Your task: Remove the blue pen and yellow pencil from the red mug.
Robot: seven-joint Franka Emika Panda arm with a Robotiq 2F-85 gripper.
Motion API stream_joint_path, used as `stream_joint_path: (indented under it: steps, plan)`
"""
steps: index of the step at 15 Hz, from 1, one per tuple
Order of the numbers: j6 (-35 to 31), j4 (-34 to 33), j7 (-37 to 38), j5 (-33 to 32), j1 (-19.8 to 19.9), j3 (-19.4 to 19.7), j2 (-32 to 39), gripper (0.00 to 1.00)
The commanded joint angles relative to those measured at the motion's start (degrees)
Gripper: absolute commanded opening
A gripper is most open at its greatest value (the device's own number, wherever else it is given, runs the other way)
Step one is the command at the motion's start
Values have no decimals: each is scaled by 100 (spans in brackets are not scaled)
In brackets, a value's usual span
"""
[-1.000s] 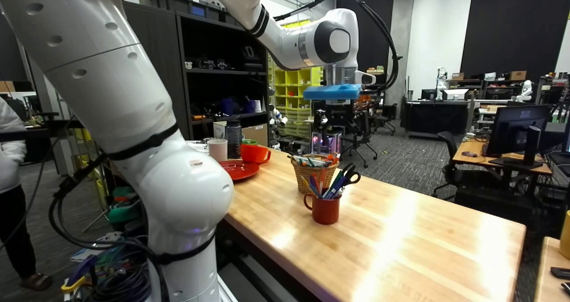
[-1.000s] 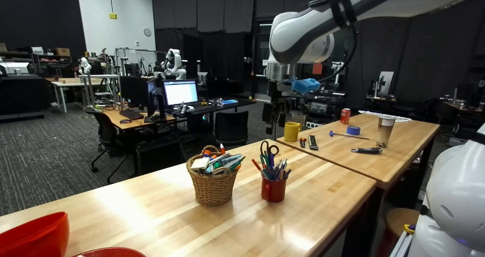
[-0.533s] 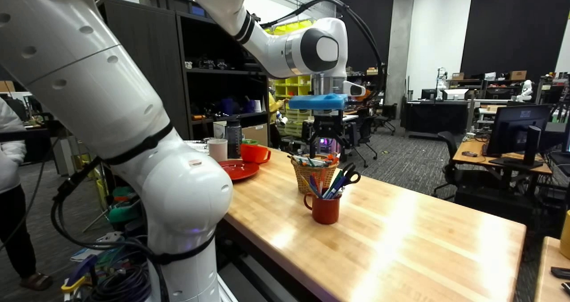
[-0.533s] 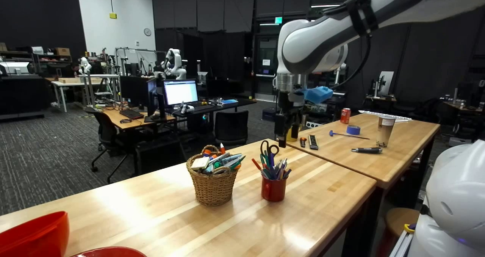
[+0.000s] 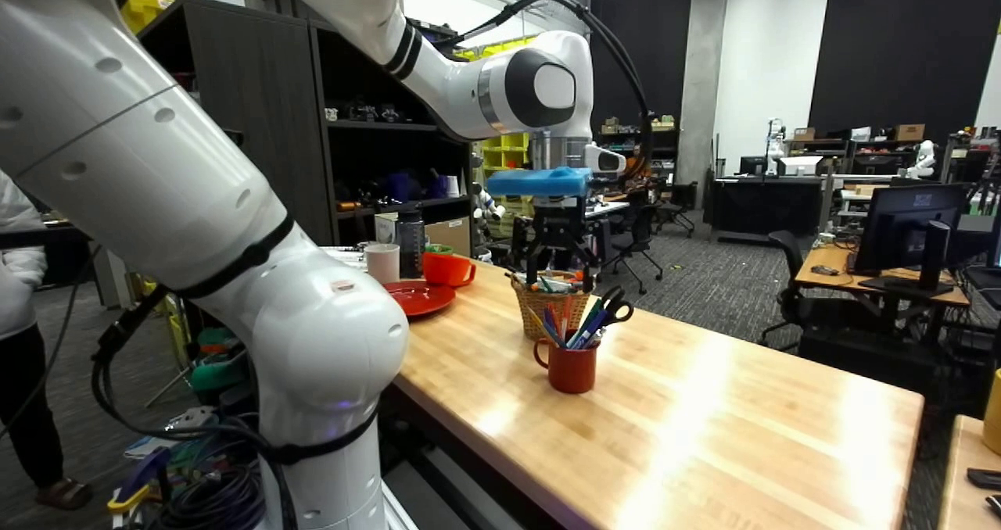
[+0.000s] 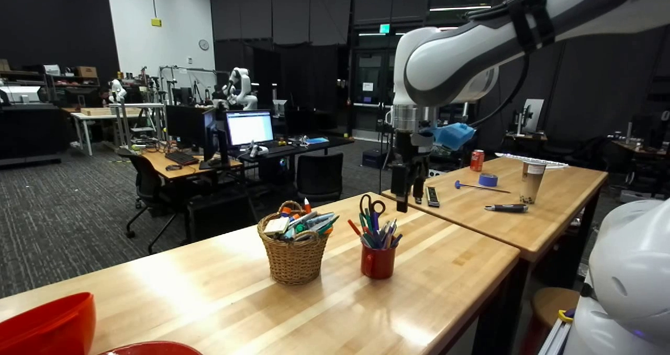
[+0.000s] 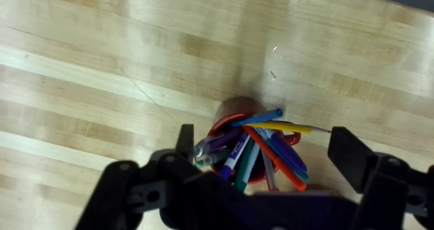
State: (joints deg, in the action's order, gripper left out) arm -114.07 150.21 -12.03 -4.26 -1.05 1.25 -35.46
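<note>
Okay, claw [image 5: 560,284] hung spread wide above table [image 5: 500,374]; blue pen [image 7: 259,117] and yellow pencil [image 7: 286,126] poked from the red mug [image 5: 571,370].

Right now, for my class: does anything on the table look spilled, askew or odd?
I see no spill, and the mug stands upright. One small oddity: in the wrist view, a tiny dark sliver stands out against the pale tabletop near the mug. Scrap or mark, I cannot tell.

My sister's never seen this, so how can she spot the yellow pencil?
On the wooden table, find the red mug beside the wicker basket. The yellow pencil sticks out of it beside a blue pen, and is the only yellow thing showing there.
</note>
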Motion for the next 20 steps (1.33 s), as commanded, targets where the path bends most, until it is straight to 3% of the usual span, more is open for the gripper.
stream_joint_path:
  steps: [1, 6, 13, 20]
  plan:
    - [186, 10, -2, 59, -237, -107, -172, 100]
    - [169, 129, 95, 41, -517, -318, -241, 100]
    - [-427, 504, 94, -127, -708, -611, -87, 100]
    - [-1017, 685, 38, -376, -698, -667, 210, 100]
